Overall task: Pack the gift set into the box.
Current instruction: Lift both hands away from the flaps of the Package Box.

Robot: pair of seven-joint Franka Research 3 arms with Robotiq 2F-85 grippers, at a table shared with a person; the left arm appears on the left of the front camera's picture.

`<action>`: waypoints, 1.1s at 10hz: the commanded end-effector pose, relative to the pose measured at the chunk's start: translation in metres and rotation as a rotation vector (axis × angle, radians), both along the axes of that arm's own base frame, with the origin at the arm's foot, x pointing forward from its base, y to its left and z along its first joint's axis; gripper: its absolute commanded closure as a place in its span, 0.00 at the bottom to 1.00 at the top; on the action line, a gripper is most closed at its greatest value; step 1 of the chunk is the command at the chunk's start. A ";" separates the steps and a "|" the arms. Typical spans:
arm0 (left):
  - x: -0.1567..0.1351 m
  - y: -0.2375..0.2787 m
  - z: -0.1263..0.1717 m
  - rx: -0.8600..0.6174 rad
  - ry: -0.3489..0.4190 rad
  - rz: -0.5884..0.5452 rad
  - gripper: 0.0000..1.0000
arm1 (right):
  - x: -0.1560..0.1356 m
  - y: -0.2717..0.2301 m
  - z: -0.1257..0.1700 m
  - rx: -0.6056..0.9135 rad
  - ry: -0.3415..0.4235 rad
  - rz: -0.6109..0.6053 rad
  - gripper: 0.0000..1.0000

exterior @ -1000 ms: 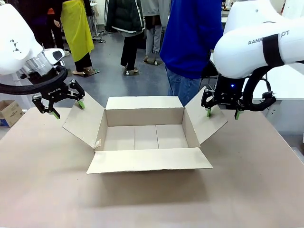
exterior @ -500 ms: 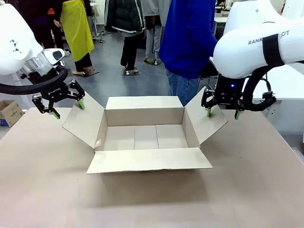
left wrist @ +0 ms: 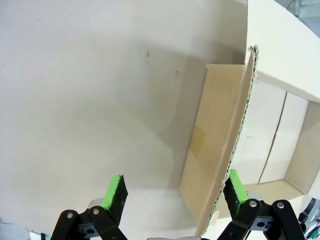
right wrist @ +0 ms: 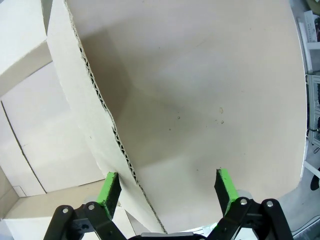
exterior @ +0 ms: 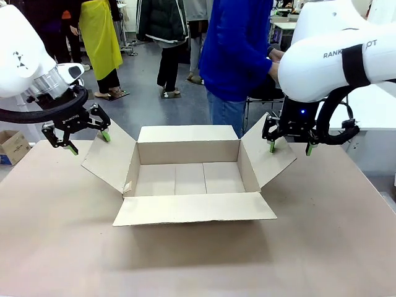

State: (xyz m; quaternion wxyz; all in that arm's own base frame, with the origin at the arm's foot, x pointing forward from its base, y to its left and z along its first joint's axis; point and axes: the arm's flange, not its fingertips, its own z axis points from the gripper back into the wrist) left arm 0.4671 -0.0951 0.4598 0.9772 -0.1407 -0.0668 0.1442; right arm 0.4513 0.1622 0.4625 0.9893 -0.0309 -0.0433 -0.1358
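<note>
The box [exterior: 189, 176] is a brown cardboard carton in the middle of the table, all four flaps spread and nothing inside it. My left gripper [exterior: 86, 141] hangs open over the upper edge of the box's left flap [exterior: 108, 156]; in the left wrist view that flap edge [left wrist: 235, 145] runs between its fingers [left wrist: 115, 192], close to the right one. My right gripper [exterior: 289, 147] is open astride the right flap [exterior: 272, 154]; the flap edge [right wrist: 100, 105] passes near its left finger [right wrist: 109, 189]. The gift set is out of view.
A person in a blue top [exterior: 238, 49] stands just beyond the far side of the table, with other people farther back. A small printed cardboard box [exterior: 12, 146] sits off the table at far left. Bare table [exterior: 198, 266] spreads in front of the carton.
The person in blue has shifted a little to the left behind the table. Both arms and the box have not moved.
</note>
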 end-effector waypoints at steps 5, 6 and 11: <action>0.000 0.000 0.002 0.018 0.007 0.006 0.00 | 0.002 0.001 0.002 -0.024 -0.006 -0.019 0.00; 0.000 0.000 0.002 0.018 0.007 0.006 0.00 | 0.002 0.001 0.002 -0.024 -0.006 -0.019 0.00; 0.000 0.000 0.002 0.018 0.007 0.006 0.00 | 0.002 0.001 0.002 -0.024 -0.006 -0.019 0.00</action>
